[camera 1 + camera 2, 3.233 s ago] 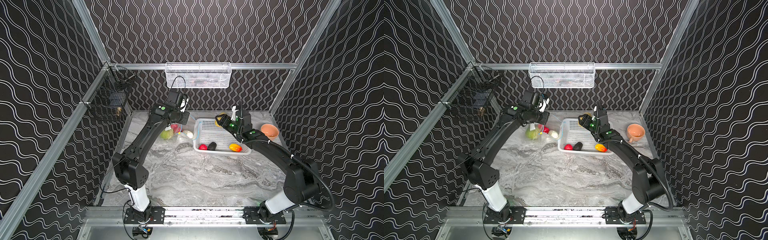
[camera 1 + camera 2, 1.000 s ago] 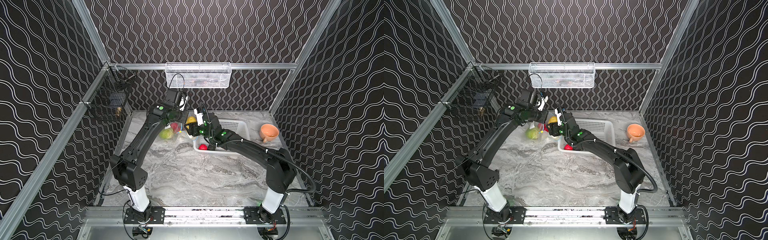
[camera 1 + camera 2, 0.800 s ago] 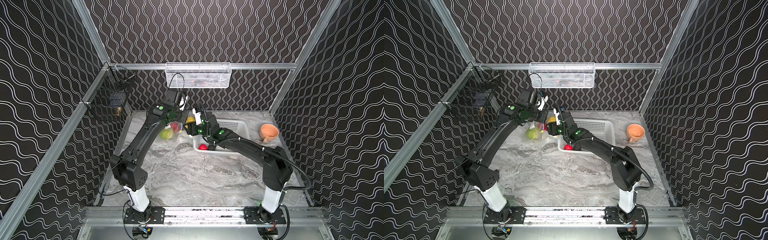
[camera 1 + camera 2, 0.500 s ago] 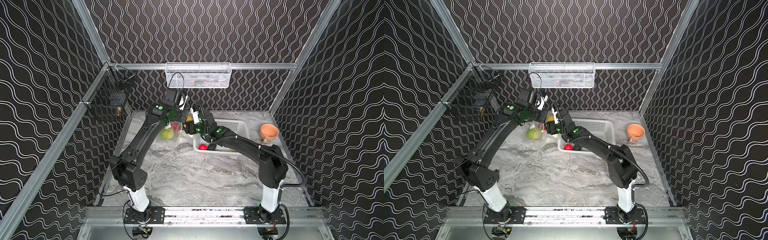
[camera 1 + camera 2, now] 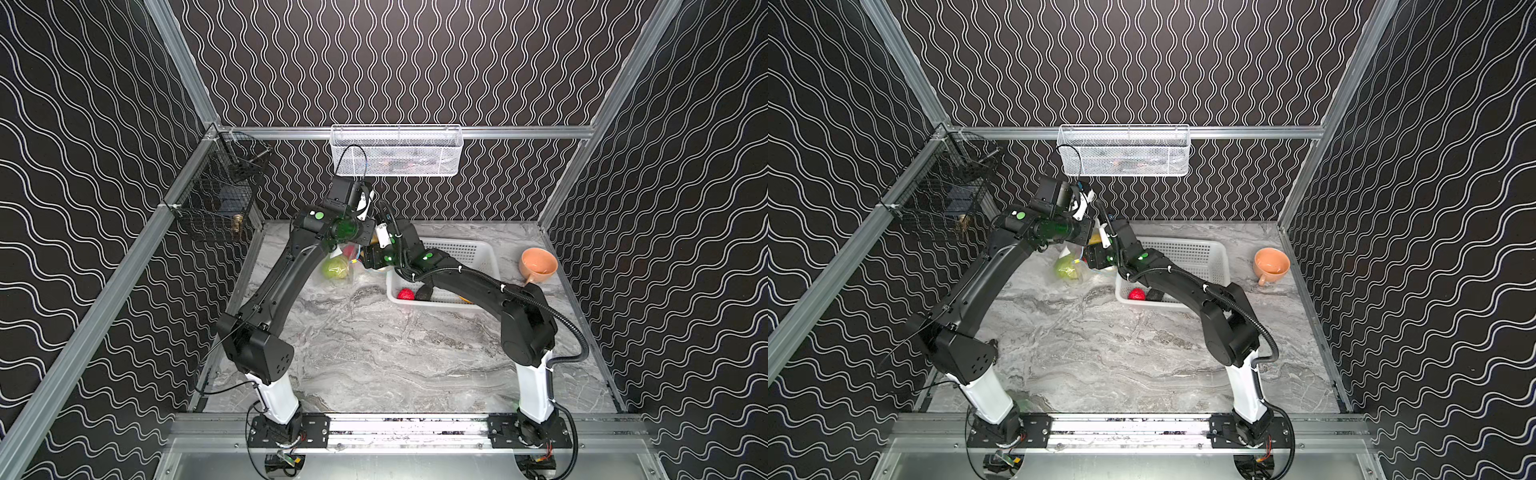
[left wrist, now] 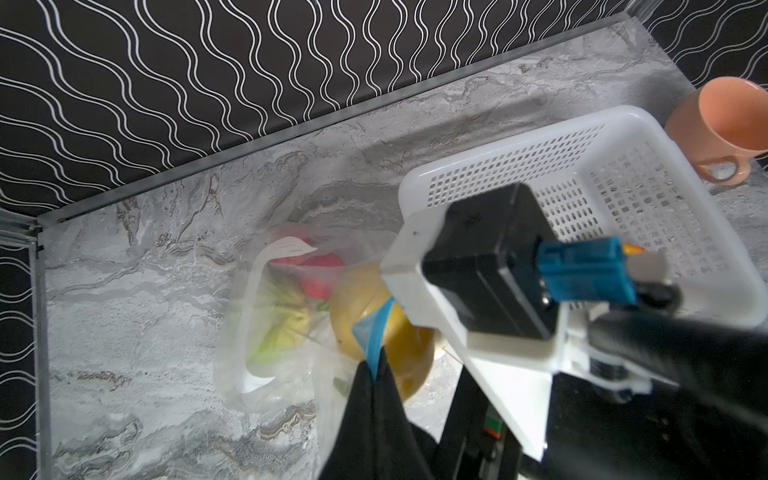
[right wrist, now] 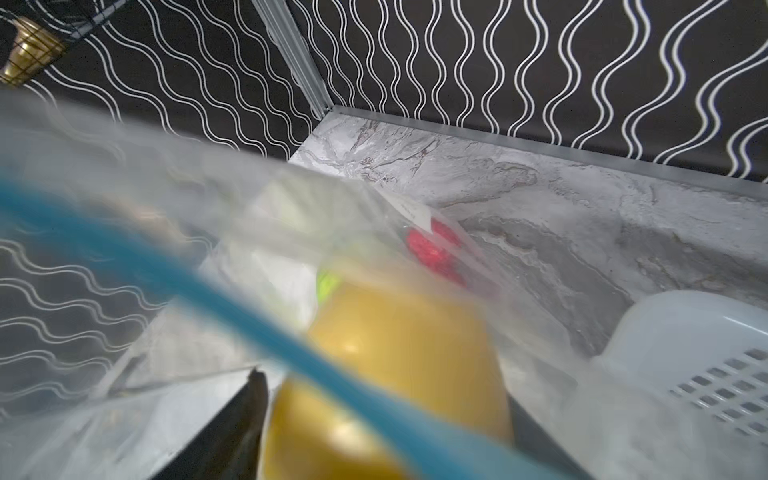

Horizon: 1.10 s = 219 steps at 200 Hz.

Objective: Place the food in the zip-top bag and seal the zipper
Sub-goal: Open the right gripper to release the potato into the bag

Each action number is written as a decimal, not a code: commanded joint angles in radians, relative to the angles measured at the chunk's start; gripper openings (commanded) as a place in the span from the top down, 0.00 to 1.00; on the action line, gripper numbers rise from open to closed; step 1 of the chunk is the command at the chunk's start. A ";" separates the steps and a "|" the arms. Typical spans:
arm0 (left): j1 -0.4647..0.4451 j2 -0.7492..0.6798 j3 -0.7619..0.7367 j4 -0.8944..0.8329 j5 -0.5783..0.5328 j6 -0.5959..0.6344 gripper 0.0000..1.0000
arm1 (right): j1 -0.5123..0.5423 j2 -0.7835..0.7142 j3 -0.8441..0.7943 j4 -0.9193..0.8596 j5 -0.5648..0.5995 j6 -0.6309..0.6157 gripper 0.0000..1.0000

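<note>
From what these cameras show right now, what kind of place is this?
Most likely a robot test cell, not a kitchen: a silver aluminium frame holds black wall panels with white wavy lines, and two black robot arms stand bolted to a metal rail at a grey marble-pattern tabletop.

The bag (image 6: 253, 386) is clear plastic, the lemon (image 6: 356, 293) glossy.

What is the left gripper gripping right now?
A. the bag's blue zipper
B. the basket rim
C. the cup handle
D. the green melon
A: in the left wrist view the left gripper is shut on the blue zipper at the mouth of the bag.
</note>
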 commanded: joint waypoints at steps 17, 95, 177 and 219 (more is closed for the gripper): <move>0.000 -0.001 0.013 0.016 0.006 0.017 1.00 | 0.001 0.019 0.044 -0.014 -0.049 -0.007 0.15; 0.001 0.015 0.024 0.012 0.001 0.018 1.00 | -0.006 -0.056 -0.029 0.024 -0.086 0.043 0.09; 0.000 0.016 0.015 0.016 -0.010 0.022 1.00 | -0.042 -0.206 -0.173 0.038 -0.050 0.098 0.13; 0.001 0.017 0.026 0.011 0.007 0.018 1.00 | -0.058 -0.260 -0.211 0.021 -0.050 0.138 0.15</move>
